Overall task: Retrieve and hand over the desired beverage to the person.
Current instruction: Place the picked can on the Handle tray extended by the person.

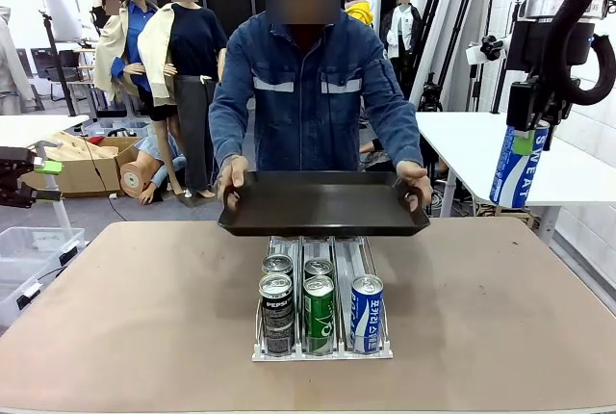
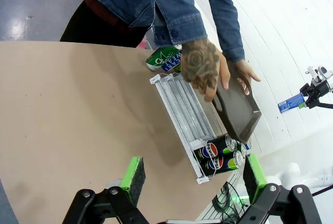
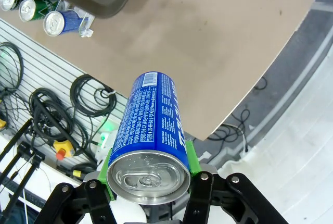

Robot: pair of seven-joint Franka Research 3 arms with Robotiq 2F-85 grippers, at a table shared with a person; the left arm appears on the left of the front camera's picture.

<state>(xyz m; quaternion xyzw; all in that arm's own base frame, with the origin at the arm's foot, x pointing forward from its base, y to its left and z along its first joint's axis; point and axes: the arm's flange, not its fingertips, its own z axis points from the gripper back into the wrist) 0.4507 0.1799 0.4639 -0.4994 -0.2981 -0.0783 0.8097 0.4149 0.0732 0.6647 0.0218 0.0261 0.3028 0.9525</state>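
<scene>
**End effector check: right one has a can, person is holding out a tray**

Right end effector (image 1: 526,135) is clenched on a tall blue aluminium drink can with white lettering (image 1: 514,166). It's held up in the air around 2 o'clock in the front view, well apart from the rack. On its wrist cam the green pads (image 3: 191,153) squeeze the can's sides, with the pull-tab top facing the lens.

Left end effector (image 2: 192,174) is released, jaws wide apart with nothing between them, hovering over the light brown tabletop (image 2: 62,109).

Person in a blue denim jacket (image 1: 308,96) stands at 12 o'clock. Both hands (image 1: 231,178) grip a black rectangular plastic tray (image 1: 322,204) just above the far end of a clear plastic can rack (image 1: 289,353). That rack sits at 6 o'clock with black Pepsi cans (image 1: 276,300), green cans (image 1: 319,310) and one blue-and-white can (image 1: 366,310) at its near end.
</scene>
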